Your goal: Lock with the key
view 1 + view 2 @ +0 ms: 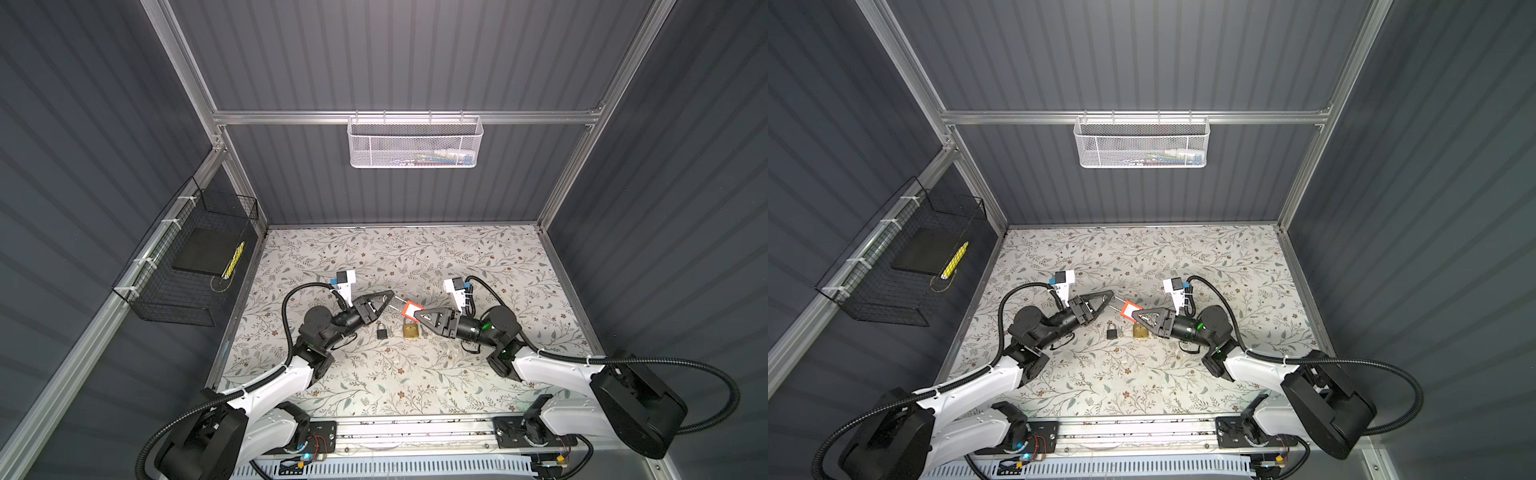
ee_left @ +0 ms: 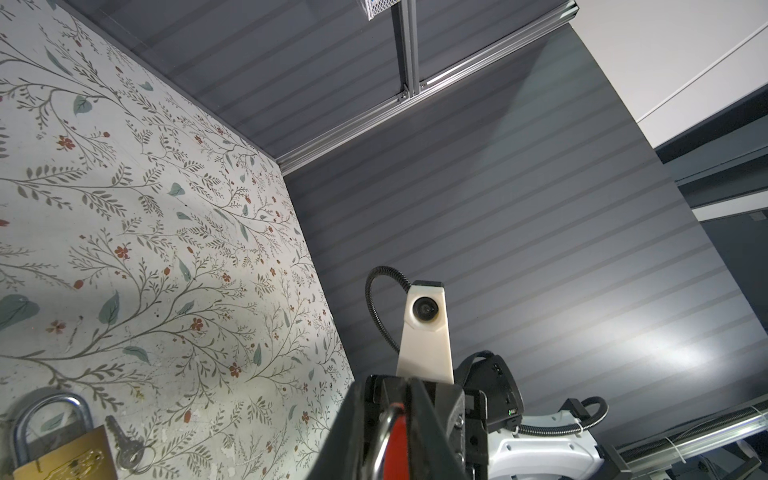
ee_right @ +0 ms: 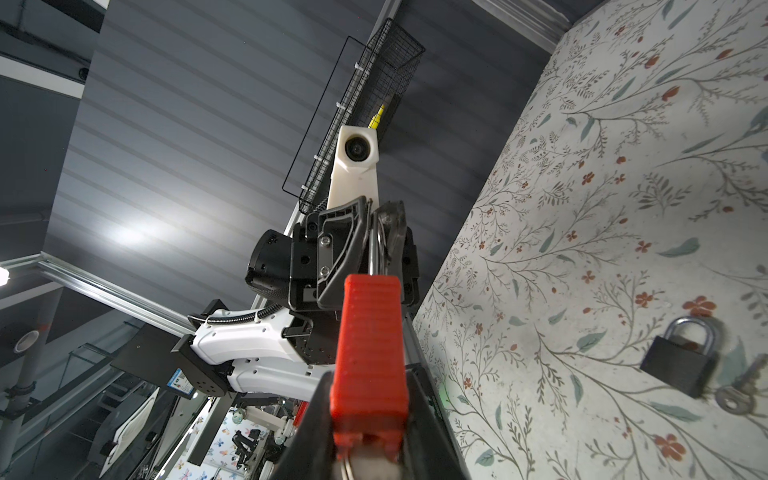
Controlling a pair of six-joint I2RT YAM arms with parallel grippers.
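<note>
A red padlock (image 1: 411, 309) hangs above the floral table (image 1: 374, 257), held by my right gripper in both top views. My right gripper (image 1: 418, 317) is shut on its red body (image 3: 370, 353); a key ring (image 3: 353, 465) peeks out under the body, and the key itself is hidden. My left gripper (image 1: 390, 296) is closing on the padlock's silver shackle (image 2: 382, 432), which also shows between the left fingers in the right wrist view (image 3: 376, 245).
A brass padlock (image 1: 410, 330) with a key (image 2: 126, 446) beside it and a black padlock (image 1: 381, 331) with its key (image 3: 737, 397) lie on the table below the grippers. A white mesh basket (image 1: 415, 143) hangs at the back, a black wire basket (image 1: 187, 266) at the left.
</note>
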